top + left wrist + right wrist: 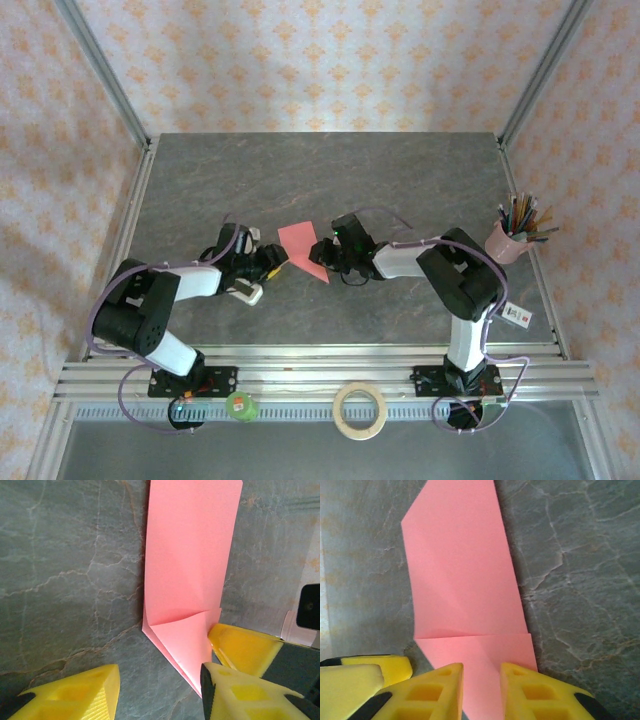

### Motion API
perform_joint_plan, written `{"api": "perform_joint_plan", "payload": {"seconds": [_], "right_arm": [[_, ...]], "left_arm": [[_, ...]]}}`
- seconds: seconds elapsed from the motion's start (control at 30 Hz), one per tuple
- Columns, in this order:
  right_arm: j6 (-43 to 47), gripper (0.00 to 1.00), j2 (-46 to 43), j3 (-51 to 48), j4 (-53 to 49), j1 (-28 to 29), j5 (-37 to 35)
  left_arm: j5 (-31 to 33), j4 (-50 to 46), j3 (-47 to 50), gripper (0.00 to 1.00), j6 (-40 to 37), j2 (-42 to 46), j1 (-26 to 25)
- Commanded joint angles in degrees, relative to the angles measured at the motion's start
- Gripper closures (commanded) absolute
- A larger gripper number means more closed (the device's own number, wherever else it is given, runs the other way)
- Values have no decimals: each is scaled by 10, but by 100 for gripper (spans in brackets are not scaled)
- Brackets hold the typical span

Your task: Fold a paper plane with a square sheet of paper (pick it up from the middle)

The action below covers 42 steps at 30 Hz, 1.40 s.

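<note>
The pink-red sheet of paper [302, 248] lies on the grey table between the two grippers. It is partly folded, with a slanted flap [187, 640] and a crease across it [470, 636]. My left gripper [160, 695] is partly open. Its right finger [240, 695] is at the paper's pointed near corner, and its left finger [75, 695] is over bare table. My right gripper [481, 690] is open a little, its two fingertips [427, 692] standing over the folded flap from the opposite side. In the top view the left gripper [272, 262] and right gripper [322, 252] flank the paper.
A small white gadget [248, 293] lies just beside the left gripper. A pink cup of pens [510, 240] stands at the right edge. A tape roll [360, 410] and a green object [241, 406] rest on the front rail. The far half of the table [330, 170] is bare.
</note>
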<state>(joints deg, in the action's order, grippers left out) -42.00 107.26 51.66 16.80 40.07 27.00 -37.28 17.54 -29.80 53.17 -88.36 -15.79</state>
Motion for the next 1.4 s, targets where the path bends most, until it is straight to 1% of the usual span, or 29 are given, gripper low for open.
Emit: {"api": "perform_joint_plan", "payload": {"seconds": [0.0, 0.27, 0.4, 0.53, 0.73, 0.97, 1.17, 1.37], "right_arm": [[2, 75, 12, -3, -12, -4, -9], [0, 75, 18, -14, -10, -8, -5], [-1, 76, 19, -17, -4, -9, 0], [1, 76, 19, -17, -4, -9, 0], [5, 76, 19, -19, -8, -10, -3], [8, 76, 19, -20, -13, -10, -4], [10, 76, 21, -20, -13, -10, -2], [10, 76, 23, -20, -15, -10, -1]], "left_arm": [[1, 10, -17, 55, 7, -9, -7], [12, 9, -29, 62, 14, -32, -10], [11, 19, -40, 71, 23, -42, -12], [12, 18, -49, 76, 22, -51, -12], [17, 16, -55, 75, 28, -70, -12], [63, -11, -48, 73, 33, -51, -12], [59, -2, -45, 73, 47, -60, -12], [97, -10, -35, 73, 55, -29, -12]]}}
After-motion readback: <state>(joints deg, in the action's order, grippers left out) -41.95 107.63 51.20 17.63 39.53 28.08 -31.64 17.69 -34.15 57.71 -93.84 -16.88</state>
